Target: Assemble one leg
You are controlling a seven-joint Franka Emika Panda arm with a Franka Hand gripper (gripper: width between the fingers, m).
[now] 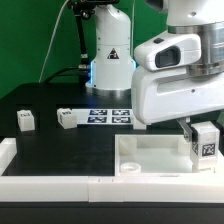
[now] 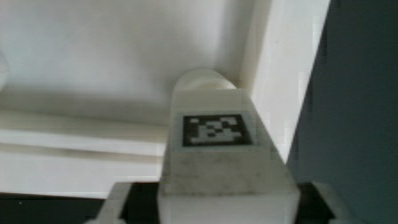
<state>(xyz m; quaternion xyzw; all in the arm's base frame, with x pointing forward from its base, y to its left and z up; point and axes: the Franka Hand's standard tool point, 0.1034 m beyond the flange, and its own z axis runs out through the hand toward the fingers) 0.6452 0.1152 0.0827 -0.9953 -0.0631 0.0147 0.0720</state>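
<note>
My gripper [image 1: 203, 135] is shut on a leg [image 1: 206, 146], a small white block with a black-and-white tag facing the camera. It holds the leg upright over the corner of the large white tray-like piece [image 1: 150, 158] at the exterior view's right. Whether the leg's lower end touches the piece I cannot tell. In the wrist view the leg [image 2: 215, 120] stands out from between the jaws of my gripper [image 2: 217, 205], with the tray-like piece [image 2: 107, 95] behind it. Two more legs [image 1: 25, 120] [image 1: 66, 118] lie loose at the exterior view's left.
The marker board [image 1: 110, 115] lies at the back middle of the black table. A white raised border [image 1: 55, 186] runs along the table's front and left edge. The robot's base [image 1: 110, 55] stands behind the marker board.
</note>
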